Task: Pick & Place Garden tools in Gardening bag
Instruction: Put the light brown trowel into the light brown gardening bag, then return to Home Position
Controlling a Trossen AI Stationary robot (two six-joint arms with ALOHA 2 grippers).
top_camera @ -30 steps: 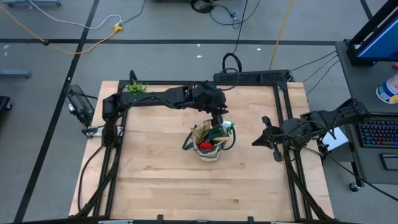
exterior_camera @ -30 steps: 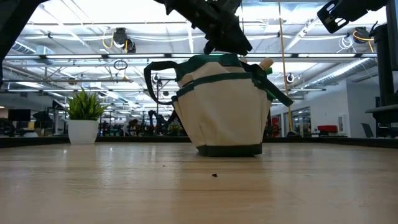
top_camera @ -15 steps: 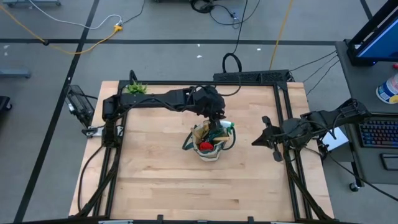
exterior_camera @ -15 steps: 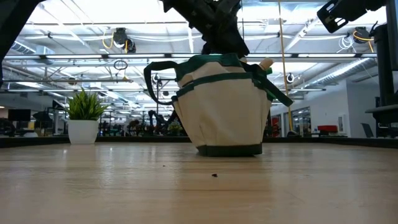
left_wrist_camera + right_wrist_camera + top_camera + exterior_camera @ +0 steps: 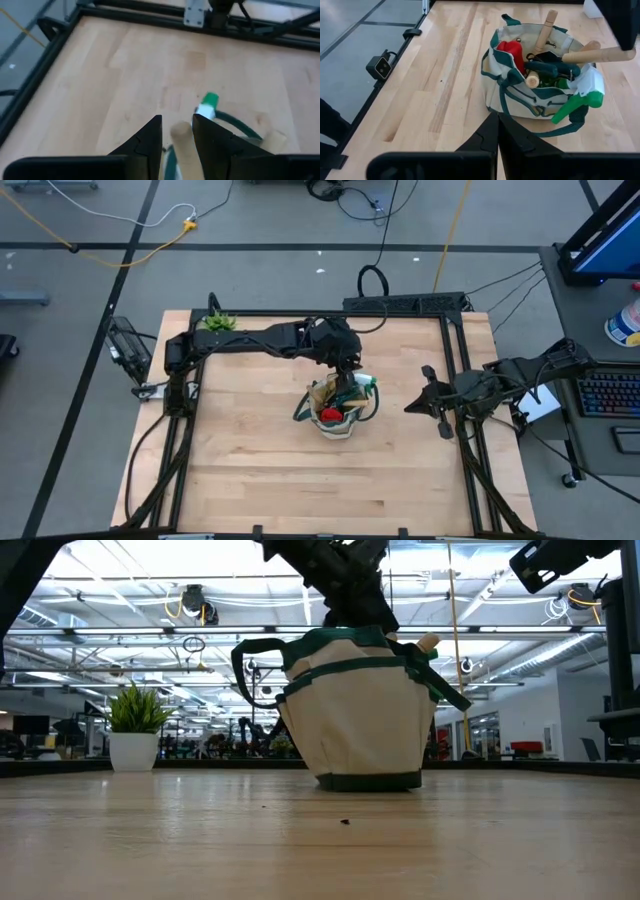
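My left gripper (image 5: 177,131) hangs over the gardening bag (image 5: 540,100), jaws parted astride a stiff wooden handle (image 5: 181,137); my right gripper (image 5: 428,404) waits, jaws closed

Light is even and fairly bright in the high view, falling from overhead; the wooden table (image 5: 250,450) shows no hard shadows, only a soft dark patch under the gardening bag (image 5: 338,420). In the low view the ceiling lights across the upper frame blow out to white glare, so the arm at the top centre reads as a silhouette, and the tabletop in the lower frame is blurred in the foreground. The left wrist view is soft throughout, with the green spray bottle (image 5: 207,104) out of focus. The right wrist view is sharper, with gentle shading beside the bag.
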